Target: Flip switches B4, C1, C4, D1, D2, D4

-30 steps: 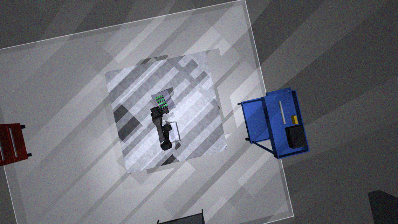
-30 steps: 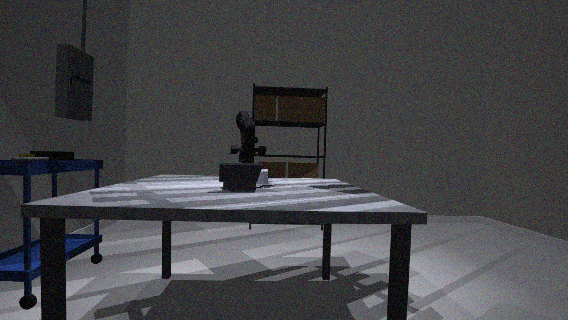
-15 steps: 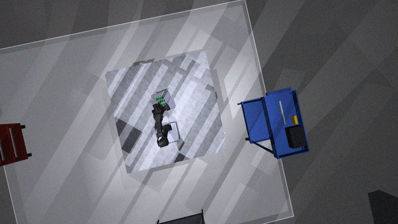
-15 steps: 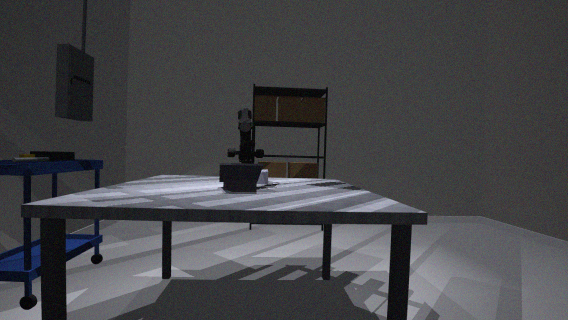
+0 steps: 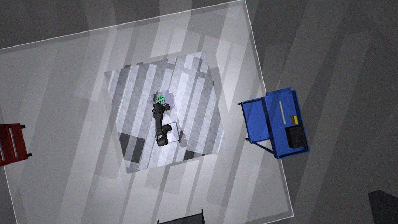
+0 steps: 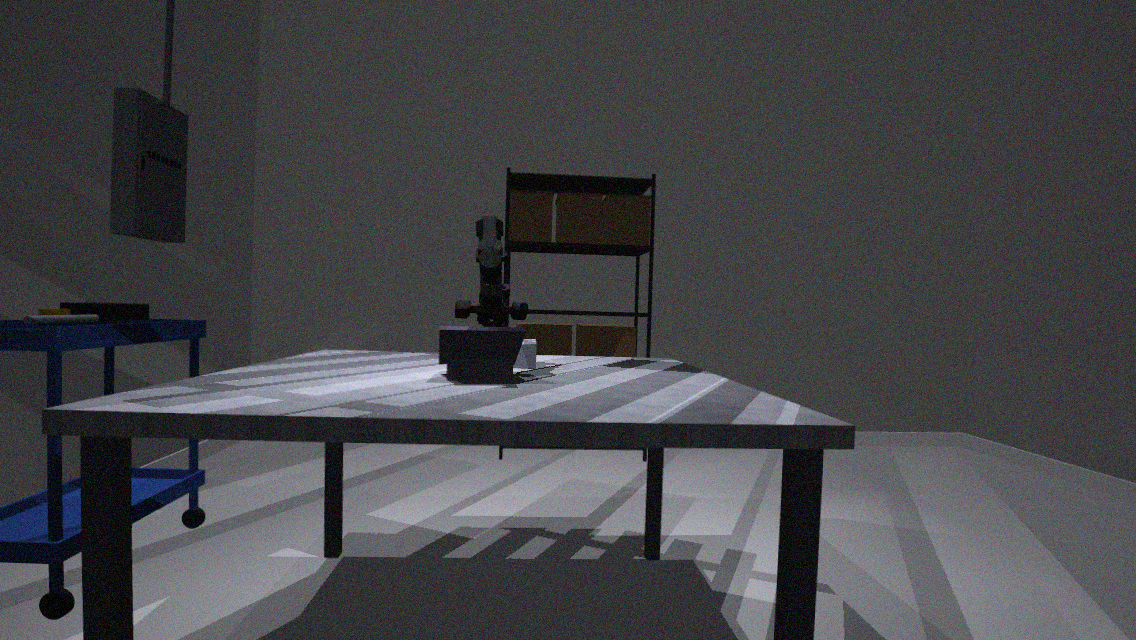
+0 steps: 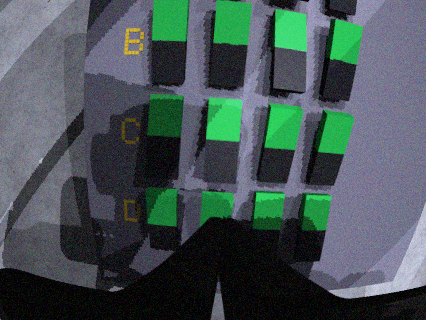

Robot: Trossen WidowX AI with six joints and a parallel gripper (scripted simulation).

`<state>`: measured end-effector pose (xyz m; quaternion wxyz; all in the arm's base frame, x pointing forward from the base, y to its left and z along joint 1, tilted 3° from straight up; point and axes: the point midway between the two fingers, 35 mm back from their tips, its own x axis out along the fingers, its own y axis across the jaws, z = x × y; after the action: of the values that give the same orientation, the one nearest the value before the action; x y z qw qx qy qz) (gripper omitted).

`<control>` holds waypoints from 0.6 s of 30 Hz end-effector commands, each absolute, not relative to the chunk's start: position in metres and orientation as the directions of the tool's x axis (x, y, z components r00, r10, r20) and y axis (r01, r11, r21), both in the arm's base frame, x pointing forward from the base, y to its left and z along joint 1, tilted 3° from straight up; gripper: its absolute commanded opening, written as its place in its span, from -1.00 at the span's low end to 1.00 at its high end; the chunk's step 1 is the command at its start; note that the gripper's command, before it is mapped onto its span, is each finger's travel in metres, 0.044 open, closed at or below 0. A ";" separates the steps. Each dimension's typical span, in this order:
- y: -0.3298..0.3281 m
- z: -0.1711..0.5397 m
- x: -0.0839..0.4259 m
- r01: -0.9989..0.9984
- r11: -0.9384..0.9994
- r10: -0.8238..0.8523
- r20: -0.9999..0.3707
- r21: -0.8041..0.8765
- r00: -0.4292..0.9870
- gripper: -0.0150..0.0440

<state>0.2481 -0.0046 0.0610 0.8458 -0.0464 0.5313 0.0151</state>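
The grey switch panel (image 5: 170,97) (image 6: 480,349) (image 7: 382,105) carries rows of green-and-black rocker switches. In the wrist view B4 (image 7: 342,59) is at the upper right, C1 (image 7: 164,135) at the left and C4 (image 7: 330,145) at the right. D1 (image 7: 162,215), D2 (image 7: 216,201) and D4 (image 7: 315,215) lie in the nearest row. My gripper (image 7: 220,228) (image 6: 494,322) is shut and empty. Its tips appear over the near half of D2 and hide it; contact cannot be told. The raised ends are hard to tell in the patchy shadow.
B2 (image 7: 230,42), C2 (image 7: 223,140) and D3 (image 7: 268,212) are neighbouring switches. Row A shows only at the top edge of the wrist view. A blue cart (image 5: 254,120) stands right of the table and a red cabinet (image 5: 13,141) to the left. A shelf (image 6: 580,250) stands behind.
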 end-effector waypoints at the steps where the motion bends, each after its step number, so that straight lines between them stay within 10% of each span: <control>1: -0.004 0.055 0.247 -0.082 0.995 -0.021 -0.904 -0.061 0.427 -0.49; 18: -0.004 0.044 0.253 -0.082 0.995 -0.021 -0.904 -0.061 0.427 -0.49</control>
<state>0.2542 -0.0049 0.0468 0.8449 -0.0464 0.5326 0.0152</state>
